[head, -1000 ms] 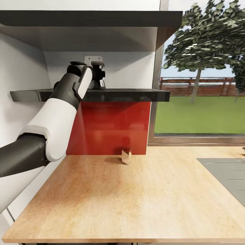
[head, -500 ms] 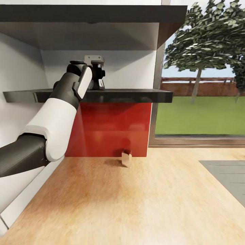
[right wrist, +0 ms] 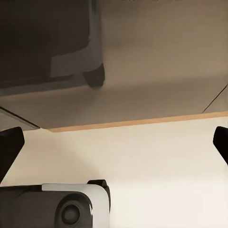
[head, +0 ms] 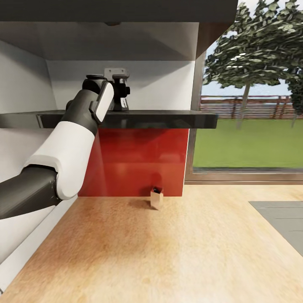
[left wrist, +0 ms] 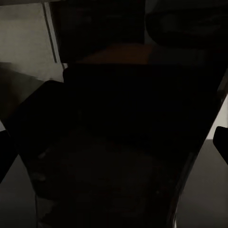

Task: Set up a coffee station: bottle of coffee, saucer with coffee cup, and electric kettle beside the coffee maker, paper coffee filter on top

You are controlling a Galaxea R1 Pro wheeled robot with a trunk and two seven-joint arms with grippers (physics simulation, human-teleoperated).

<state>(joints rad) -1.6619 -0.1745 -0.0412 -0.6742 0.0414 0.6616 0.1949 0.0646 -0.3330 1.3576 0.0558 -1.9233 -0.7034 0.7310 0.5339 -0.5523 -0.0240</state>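
**Left claw up on the dark wall shelf**

The left gripper is raised to the thin dark grey kitchen shelf, at the far left of the scene above the red backsplash panel. In the left wrist view a large dark object fills the space between its fingers, too dim to identify, so whether the claw is wide, narrow or clamped cannot be told. The white-and-grey left arm reaches up from the near left. Below, the light tan wood-grain kitchen countertop carries a small tan box standing against the backsplash. In the right wrist view the right gripper's dark fingertips sit wide apart.
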